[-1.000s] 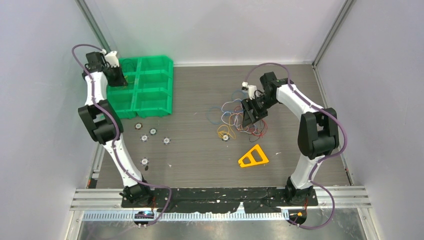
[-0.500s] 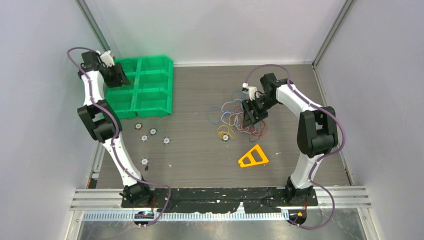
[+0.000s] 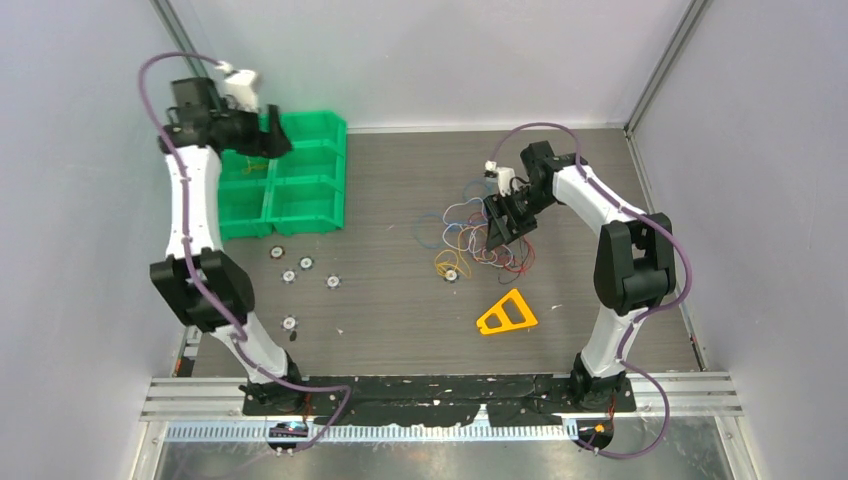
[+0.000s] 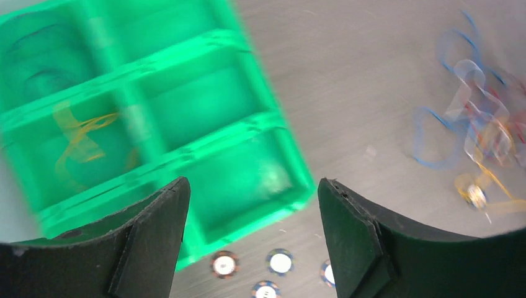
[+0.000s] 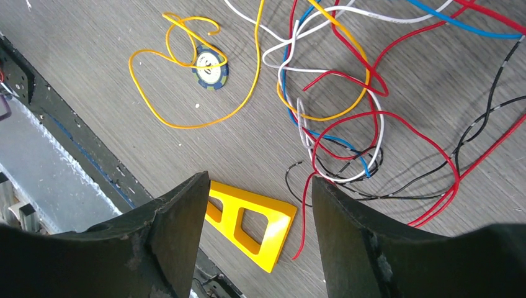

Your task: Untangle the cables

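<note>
**Cables [image 3: 478, 235] tangled on table [image 3: 400, 320], none held**

We find a grey wood-grain top within pale walls [image 3: 450, 60]. The cables lie in one loose heap right of centre, its longer spread left to right, loops pointing every way. The right gripper [image 5: 259, 180] hangs over it, jaws well apart, empty. The left gripper [image 4: 254, 186], over the green bin [image 3: 300, 170], gapes likewise.
</note>
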`<state>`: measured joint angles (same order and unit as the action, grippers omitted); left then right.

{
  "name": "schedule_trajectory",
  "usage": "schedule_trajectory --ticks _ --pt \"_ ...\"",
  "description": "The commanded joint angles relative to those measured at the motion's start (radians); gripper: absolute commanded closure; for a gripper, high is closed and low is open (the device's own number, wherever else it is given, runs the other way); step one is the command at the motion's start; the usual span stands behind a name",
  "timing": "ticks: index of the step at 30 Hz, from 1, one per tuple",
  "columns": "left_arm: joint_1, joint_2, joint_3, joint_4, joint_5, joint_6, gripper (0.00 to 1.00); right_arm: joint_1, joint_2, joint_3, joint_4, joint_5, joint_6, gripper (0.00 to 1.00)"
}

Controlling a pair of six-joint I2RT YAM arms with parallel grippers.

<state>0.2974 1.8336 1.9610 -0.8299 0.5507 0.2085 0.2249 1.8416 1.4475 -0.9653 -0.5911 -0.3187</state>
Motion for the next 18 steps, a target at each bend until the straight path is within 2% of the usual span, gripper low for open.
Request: schedule_trajectory --ticks 1,4,6,10,13,18 --pt "-0.232 -0.113 -0.256 -0.07 0.085 0.088 0.25 -0.004 -0.006 0.035 0.006 0.021 0.004 0.33" --pt "-0.397 -0.173 -0.467 0.086 0.133 -0.037 0.26 -0.003 -0.022 0.024 0.007 0.049 0.002 0.33" --pt "-0.493 -0.171 -0.534 0.153 0.159 -0.093 0.26 -0.005 -0.031 0.01 0.006 0.063 0.001 0.34" --pt "-0.638 -0.123 -0.588 0.213 0.226 -0.129 0.27 -0.006 -0.05 -0.024 0.006 0.075 0.002 0.34" --pt "-0.713 -0.06 -0.598 0.262 0.224 -0.122 0.26 -0.007 -0.054 -0.053 0.005 0.074 0.01 0.35" --pt "-0.805 -0.028 -0.582 0.316 0.211 -0.014 0.27 -0.01 -0.048 -0.075 0.012 0.067 0.033 0.36"
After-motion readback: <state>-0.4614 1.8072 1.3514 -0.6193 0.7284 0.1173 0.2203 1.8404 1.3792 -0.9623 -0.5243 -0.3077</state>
